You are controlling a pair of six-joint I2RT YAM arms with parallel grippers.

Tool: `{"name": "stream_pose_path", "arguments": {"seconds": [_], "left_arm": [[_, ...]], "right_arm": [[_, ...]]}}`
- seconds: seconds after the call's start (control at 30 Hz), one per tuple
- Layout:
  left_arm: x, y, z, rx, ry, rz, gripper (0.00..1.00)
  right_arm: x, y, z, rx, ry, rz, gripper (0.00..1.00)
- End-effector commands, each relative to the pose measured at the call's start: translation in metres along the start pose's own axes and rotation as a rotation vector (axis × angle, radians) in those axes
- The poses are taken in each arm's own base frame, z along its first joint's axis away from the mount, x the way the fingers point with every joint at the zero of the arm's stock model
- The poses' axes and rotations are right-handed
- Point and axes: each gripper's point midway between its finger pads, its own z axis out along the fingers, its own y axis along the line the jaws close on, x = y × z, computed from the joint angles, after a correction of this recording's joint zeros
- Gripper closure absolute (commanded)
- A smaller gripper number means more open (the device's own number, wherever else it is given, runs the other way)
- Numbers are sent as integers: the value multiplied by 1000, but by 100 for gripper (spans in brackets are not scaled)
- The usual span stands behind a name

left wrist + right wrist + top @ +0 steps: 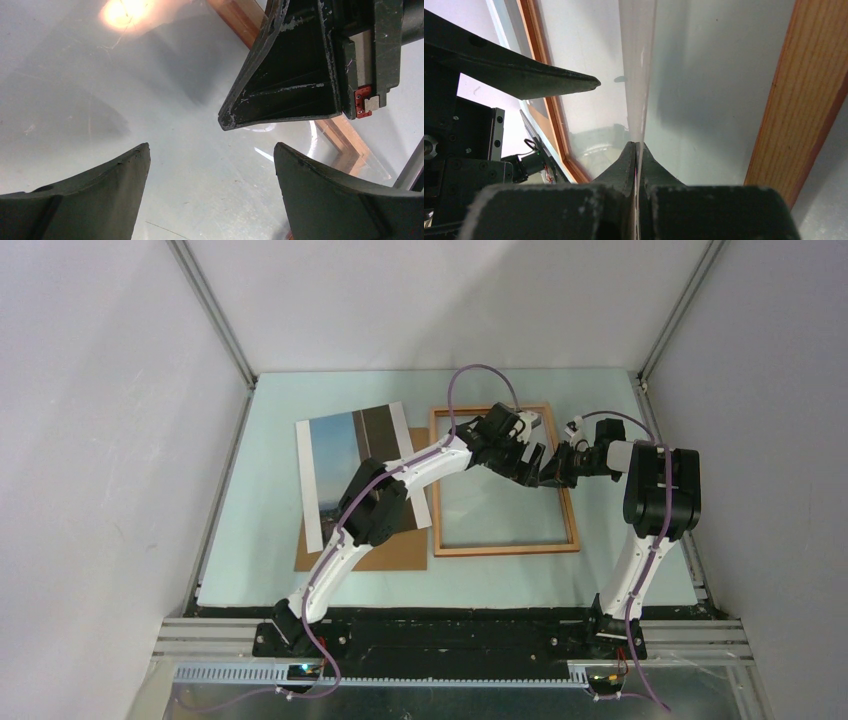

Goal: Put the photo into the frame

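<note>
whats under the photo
A brown backing board lies under the photo, with its near edge and a right strip showing. Most of the board is covered, so anything else there cannot be seen.

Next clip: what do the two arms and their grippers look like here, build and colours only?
Both the left arm and right arm have white links with black joint housings, and a purple cable runs along each. The left gripper and right gripper have matte black, tapering fingers, scuffed pale along the edges. A small red part sits on the right gripper's body.
</note>
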Motion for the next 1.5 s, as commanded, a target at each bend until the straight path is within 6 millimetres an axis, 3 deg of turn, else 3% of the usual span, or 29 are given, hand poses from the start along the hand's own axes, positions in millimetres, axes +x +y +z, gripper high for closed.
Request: {"name": "stream_pose_path", "arguments": {"seconds": [0.0,1.23,1.47], "left_arm": [[-15,-13,-5,29,-38,6,3],[6,-7,10,39,14,-32,3],[9,-7,10,40,20,-36,3]], "right_arm": [[-11,8,-7,34,-26,-57,98],[-11,2,-10,45,-27,-41,90],[-14,3,-15,54,-41,-43,78]]}}
